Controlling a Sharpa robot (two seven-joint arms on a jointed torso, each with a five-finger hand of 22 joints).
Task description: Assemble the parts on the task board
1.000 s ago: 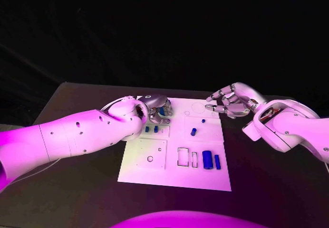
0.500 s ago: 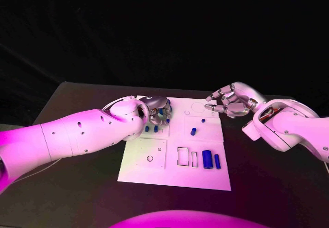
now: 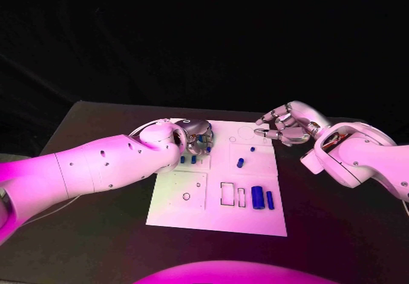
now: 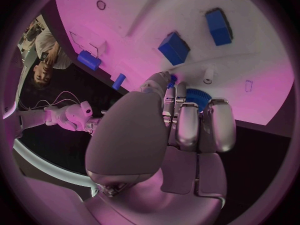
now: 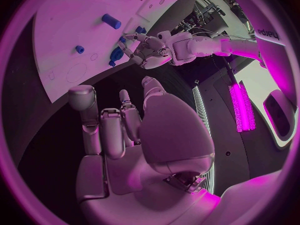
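Left hand (image 4: 181, 130) stays over the task board's (image 3: 217, 219) far-left corner, fingers pinched on a blue gear part (image 4: 199, 97); barely shifted. Right hand (image 3: 285, 127) unchanged, curled, empty. Seating looks unfinished.

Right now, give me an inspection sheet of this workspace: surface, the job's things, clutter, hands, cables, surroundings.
Surface: black table, bare where visible.
Job's things: white task board lies in the middle of the table; blue parts lie near its right edge, smaller ones mid-board; a blue ridged part sits at the left hand's fingertips.
Clutter: nothing seen.
Hands: left hand is over the board's far left corner, pinching the ridged part; right hand hovers by the far right corner, fingers curled, holding nothing.
Cables: thin wires near the right arm, seen from the left wrist.
Surroundings: dark beyond the table.
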